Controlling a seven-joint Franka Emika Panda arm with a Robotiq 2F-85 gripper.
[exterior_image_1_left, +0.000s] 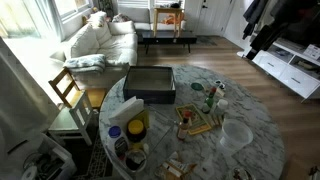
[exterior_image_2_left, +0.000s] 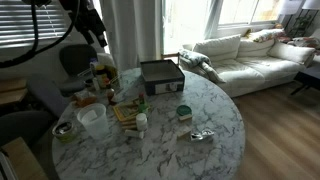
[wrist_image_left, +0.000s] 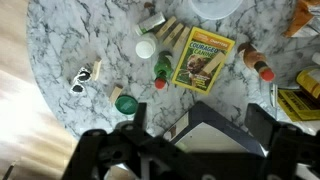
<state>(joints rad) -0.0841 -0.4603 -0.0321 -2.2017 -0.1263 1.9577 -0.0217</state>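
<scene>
My gripper (wrist_image_left: 198, 118) is open and holds nothing. Its two dark fingers (wrist_image_left: 135, 118) stand wide apart at the bottom of the wrist view, high above a round marble table (wrist_image_left: 70, 40). Straight under the gap lies a corner of a dark flat box (wrist_image_left: 205, 135) with a paler inside; the rest is hidden by the gripper body. The same box (exterior_image_1_left: 150, 83) (exterior_image_2_left: 160, 75) shows in both exterior views near the table's sofa side. Beyond it lie a yellow-green booklet (wrist_image_left: 205, 60), a green bottle with a red cap (wrist_image_left: 162, 68) and a green-lidded jar (wrist_image_left: 125, 103).
A white-capped bottle (wrist_image_left: 146, 48), a small silvery item (wrist_image_left: 82, 78) and a red-capped bottle (wrist_image_left: 258, 65) also lie on the table. A clear bowl (exterior_image_2_left: 92, 118) stands near the edge. A wooden chair (exterior_image_1_left: 68, 92) and a white sofa (exterior_image_1_left: 100, 40) stand beside the table.
</scene>
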